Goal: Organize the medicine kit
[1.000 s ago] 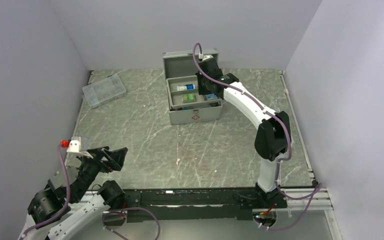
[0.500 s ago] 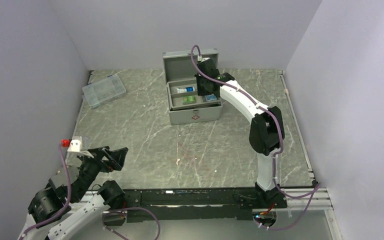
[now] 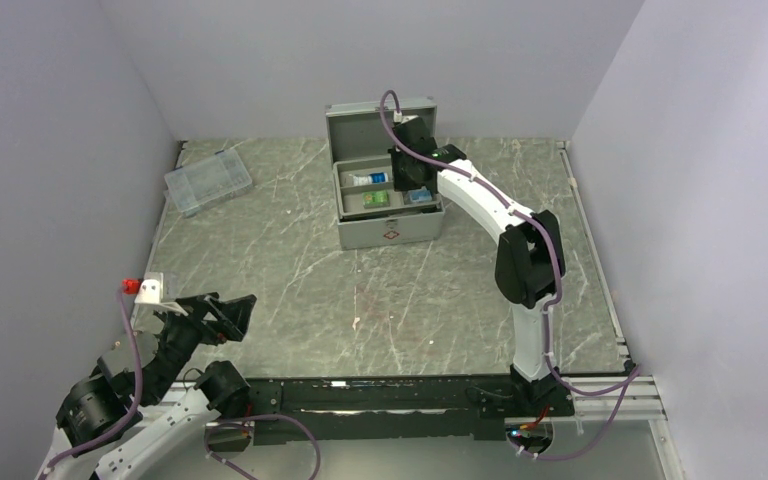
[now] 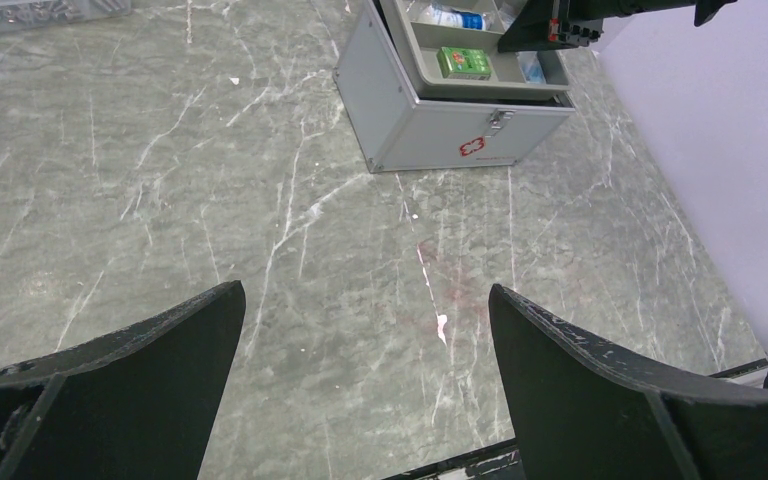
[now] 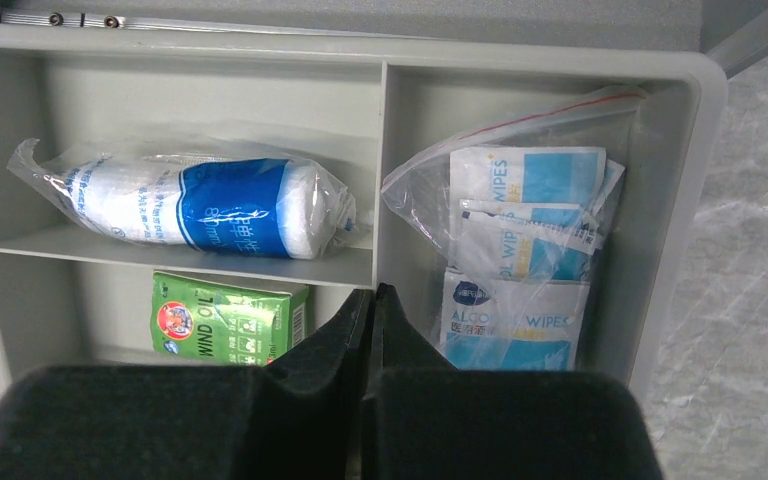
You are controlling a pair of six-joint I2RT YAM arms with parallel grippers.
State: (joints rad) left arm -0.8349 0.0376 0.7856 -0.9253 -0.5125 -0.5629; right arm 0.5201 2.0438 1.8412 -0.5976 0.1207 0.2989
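— Where the left arm folds at the near-left corner, how does the left gripper (image 4: 365,290) stand?
— Its jaws are spread wide with nothing between them. It hangs over the table (image 3: 290,290), a flat grey surface with pale marble-like veins, well apart from the medicine kit (image 3: 390,232).
— Locate the kit.
— It sits mid-table toward the far wall, slightly right of centre. It is a silver-grey rectangular metal case. The lid (image 3: 355,128) stands upright at the back. The near face carries a latch and a small red-and-white diamond label.
— Contents?
— A grey moulded tray (image 5: 675,180) with partitions sits in the case.
Left rear compartment: a white roll (image 5: 195,205) in crinkled clear wrap with a blue printed band.
Left front compartment: a green carton (image 5: 230,320) marked WIND OIL.
Right compartment: a clear zip bag (image 5: 525,250) of blue-and-white alcohol-wipe sachets.
— Right gripper (image 5: 372,305)?
— Its fingers are pressed together and hold the tray by its partition. It is above the tray, tips at the partition between carton and wipes.
— Anything farther out?
— A clear plastic compartment box (image 3: 208,180) lies at the far-left corner, well apart from the kit.
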